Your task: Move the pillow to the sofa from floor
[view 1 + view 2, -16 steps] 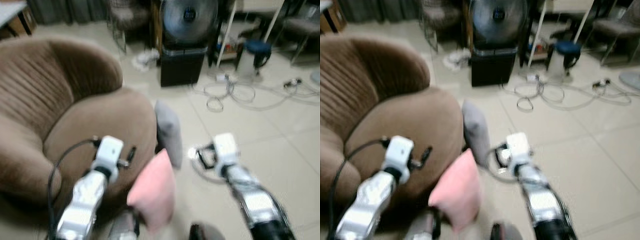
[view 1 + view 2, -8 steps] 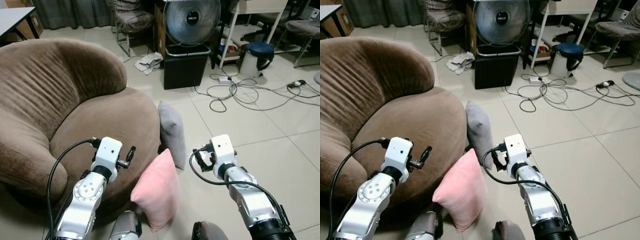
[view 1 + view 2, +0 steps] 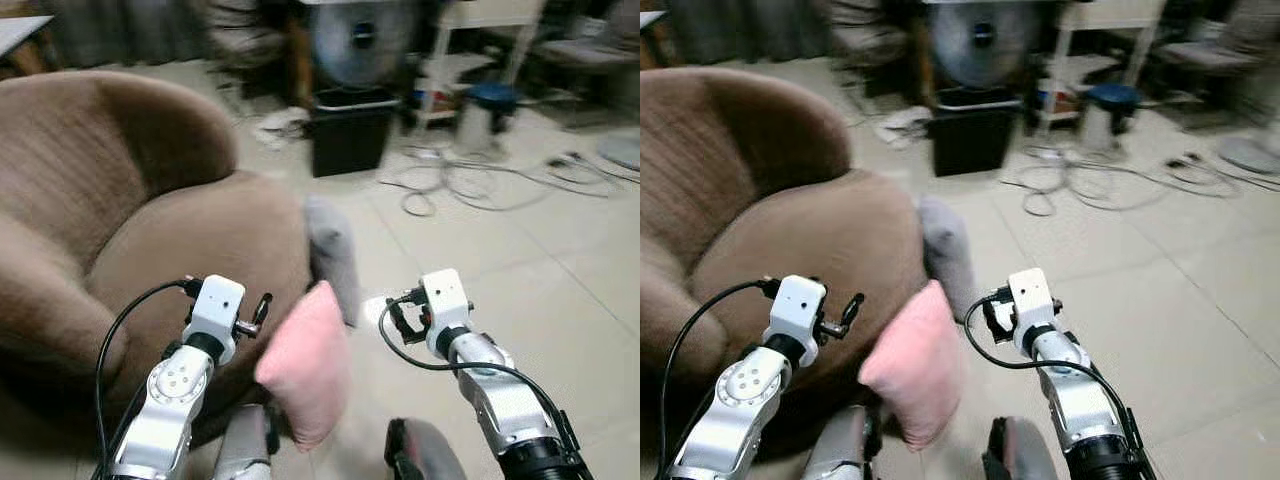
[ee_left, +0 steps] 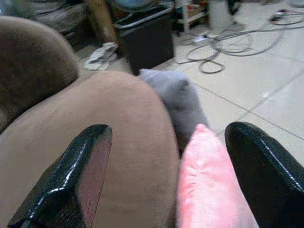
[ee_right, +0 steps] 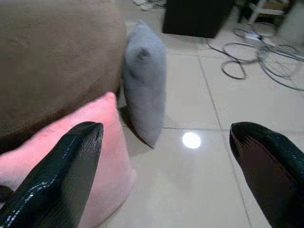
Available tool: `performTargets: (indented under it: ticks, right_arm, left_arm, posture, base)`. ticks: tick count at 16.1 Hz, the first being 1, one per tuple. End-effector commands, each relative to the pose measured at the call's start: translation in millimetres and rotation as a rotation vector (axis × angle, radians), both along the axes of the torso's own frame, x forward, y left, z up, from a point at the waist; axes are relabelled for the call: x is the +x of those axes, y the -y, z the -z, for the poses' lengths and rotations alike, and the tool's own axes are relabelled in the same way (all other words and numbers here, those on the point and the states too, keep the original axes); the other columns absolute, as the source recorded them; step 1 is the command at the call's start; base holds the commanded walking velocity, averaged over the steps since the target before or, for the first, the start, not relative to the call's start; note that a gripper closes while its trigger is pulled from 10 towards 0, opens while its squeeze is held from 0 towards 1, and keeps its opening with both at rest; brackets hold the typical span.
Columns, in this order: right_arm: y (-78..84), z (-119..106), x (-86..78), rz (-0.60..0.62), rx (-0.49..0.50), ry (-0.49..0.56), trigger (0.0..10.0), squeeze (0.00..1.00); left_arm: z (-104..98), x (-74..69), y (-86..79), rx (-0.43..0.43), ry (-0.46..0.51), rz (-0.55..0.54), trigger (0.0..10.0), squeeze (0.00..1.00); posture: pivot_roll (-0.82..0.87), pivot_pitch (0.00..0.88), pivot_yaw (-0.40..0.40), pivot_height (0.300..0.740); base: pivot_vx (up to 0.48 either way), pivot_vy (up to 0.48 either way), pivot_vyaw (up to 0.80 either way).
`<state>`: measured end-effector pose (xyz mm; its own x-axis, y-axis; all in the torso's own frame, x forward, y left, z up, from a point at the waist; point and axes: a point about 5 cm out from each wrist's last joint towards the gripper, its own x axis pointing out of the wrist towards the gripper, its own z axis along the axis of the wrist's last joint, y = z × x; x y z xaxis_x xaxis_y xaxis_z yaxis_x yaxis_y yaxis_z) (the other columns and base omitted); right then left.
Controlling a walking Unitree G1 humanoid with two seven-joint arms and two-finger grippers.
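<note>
Both claws, left gripper & right gripper, gape wide, empty. Approach step: pink pillow stands on floor against sofa front edge; next I bracket it.

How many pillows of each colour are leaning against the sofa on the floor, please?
Pink pillow: 1
Grey pillow: 1
Total: 2, both standing on the floor against the brown sofa.
</note>
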<state>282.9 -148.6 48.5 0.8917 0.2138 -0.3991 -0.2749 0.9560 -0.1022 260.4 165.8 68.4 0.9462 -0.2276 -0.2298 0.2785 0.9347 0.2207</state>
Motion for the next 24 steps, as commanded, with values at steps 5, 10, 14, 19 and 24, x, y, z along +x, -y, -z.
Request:
performTargets:
  ticks: [5,10,14,19,24]
  right_arm:
    - [2.4,-1.5,1.2,-0.005,-0.008,0.004,10.0,0.00]
    - [2.0,-0.8,0.8,-0.004,-0.001,0.001,10.0,0.00]
    - [1.4,-0.8,0.6,-0.004,0.000,0.001,10.0,0.00]
    - [1.0,-0.7,0.6,-0.005,0.003,-0.002,10.0,0.00]
    - [-0.3,-1.6,3.1,-0.011,0.004,0.006,10.0,0.00]
  left_arm:
    - [2.2,-1.8,3.1,-0.010,-0.008,0.017,10.0,0.00]
    - [2.2,-2.5,3.5,-0.019,-0.012,0.022,10.0,0.00]
    - [2.3,-2.6,3.1,-0.019,-0.015,0.024,10.0,0.00]
    - [2.5,-1.9,0.6,0.009,-0.010,-0.002,10.0,0.00]
    - [3.4,0.7,-0.9,0.015,-0.016,0.002,10.0,0.00]
  posture:
    - [0.03,0.000,-0.006,0.607]
    - [0.04,0.000,-0.007,0.607]
    - [0.04,0.000,-0.006,0.607]
    - [0.04,0.000,-0.006,0.607]
    - [0.04,0.000,-0.004,0.607]
  base:
    - [0.000,0.000,0.00]
    - [0.111,0.000,0.00]
    - [0.296,0.000,0.00]
    - [0.110,0.000,0.00]
    - [0.000,0.000,0.00]
